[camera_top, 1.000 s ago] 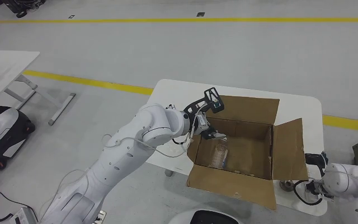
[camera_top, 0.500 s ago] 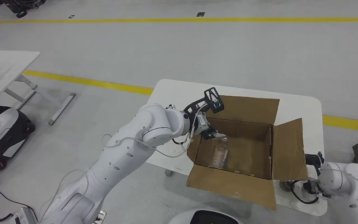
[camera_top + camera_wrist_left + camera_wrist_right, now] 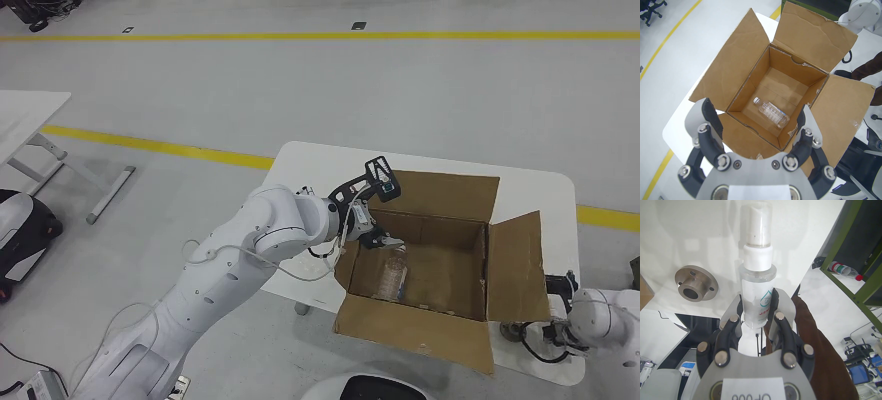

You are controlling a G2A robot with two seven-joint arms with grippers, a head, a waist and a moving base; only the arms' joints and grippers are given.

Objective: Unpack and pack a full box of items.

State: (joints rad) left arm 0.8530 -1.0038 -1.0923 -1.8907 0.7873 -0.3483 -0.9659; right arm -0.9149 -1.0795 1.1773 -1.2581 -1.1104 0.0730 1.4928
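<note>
Hovering over your box (image 3: 745, 62), the left gripper (image 3: 755, 106) is spread wide, a water bottle (image 3: 772, 115) lying inside. Your right gripper (image 3: 758, 298) grasps a pump bottle (image 3: 757, 275).

Top view overhead, far; left wrist looks down into box (image 3: 761, 75) (shared); right wrist near table (image 3: 696, 228).

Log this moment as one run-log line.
left gripper open over box | water bottle lying on box floor | right gripper shut on spray bottle | metal flange on table

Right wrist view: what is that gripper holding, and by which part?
The right gripper holds a clear spray bottle by its lower body, near the base. The left gripper is open, empty.
</note>
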